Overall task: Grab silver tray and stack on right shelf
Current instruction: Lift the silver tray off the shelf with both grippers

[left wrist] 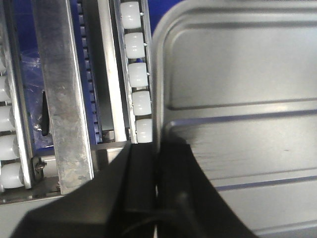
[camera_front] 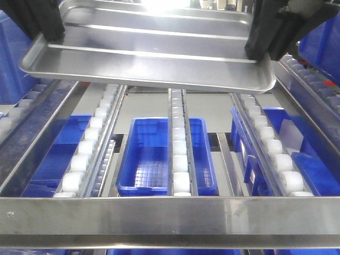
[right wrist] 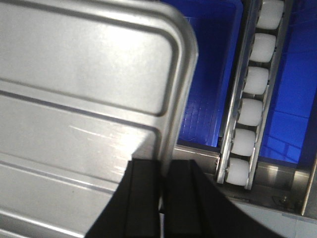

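The silver tray (camera_front: 149,58) hangs level in the air, shiny, with long raised ridges across its floor. My left gripper (camera_front: 52,36) is shut on its left rim and my right gripper (camera_front: 261,52) is shut on its right rim. In the left wrist view the black jaws (left wrist: 156,153) pinch the rim of the tray (left wrist: 237,74). The right wrist view shows the same pinch (right wrist: 163,168) on the tray (right wrist: 74,74). Under the tray lies a rack of white roller tracks (camera_front: 179,154) with a broad steel front rail (camera_front: 170,215). I cannot tell whether it is the right shelf.
Blue bins (camera_front: 164,154) sit on the level below the rollers. More roller tracks slope away at the far left (camera_front: 16,114) and far right (camera_front: 313,85). White rollers run close beside each held rim (left wrist: 136,74) (right wrist: 252,99).
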Controlling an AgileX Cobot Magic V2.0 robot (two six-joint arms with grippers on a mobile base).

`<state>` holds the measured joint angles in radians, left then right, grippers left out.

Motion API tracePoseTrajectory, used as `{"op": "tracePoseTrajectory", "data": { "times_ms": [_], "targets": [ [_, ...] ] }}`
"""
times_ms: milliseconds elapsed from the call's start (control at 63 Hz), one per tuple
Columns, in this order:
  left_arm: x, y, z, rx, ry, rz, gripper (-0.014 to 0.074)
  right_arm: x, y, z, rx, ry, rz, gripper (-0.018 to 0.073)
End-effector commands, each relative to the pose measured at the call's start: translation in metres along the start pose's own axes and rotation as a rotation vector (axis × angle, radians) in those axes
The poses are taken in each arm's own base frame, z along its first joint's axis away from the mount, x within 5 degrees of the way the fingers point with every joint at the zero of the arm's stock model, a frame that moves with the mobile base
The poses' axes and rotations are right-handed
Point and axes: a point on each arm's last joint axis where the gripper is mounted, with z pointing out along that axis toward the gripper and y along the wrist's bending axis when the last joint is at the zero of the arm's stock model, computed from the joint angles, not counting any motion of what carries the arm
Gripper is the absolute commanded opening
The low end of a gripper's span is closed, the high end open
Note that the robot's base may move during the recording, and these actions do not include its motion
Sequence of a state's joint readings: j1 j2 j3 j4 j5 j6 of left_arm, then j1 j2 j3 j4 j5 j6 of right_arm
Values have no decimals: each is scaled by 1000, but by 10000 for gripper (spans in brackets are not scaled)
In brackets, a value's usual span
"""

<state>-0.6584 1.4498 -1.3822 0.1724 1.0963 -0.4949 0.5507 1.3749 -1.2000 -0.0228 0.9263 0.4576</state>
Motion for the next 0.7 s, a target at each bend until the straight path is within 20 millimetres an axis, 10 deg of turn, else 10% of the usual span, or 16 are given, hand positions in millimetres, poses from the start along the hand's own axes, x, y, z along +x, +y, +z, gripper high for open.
{"op": "tracePoseTrajectory", "data": {
  "times_ms": [0,683],
  "targets": [
    [-7,-3,-20,47,-88,-4,-94,-8,6,-22,-52,-100,-34,57],
    [-6,-4,-15,36,-67,-2,-94,-8,6,-22,-53,-102,-34,57]
  ]
}}
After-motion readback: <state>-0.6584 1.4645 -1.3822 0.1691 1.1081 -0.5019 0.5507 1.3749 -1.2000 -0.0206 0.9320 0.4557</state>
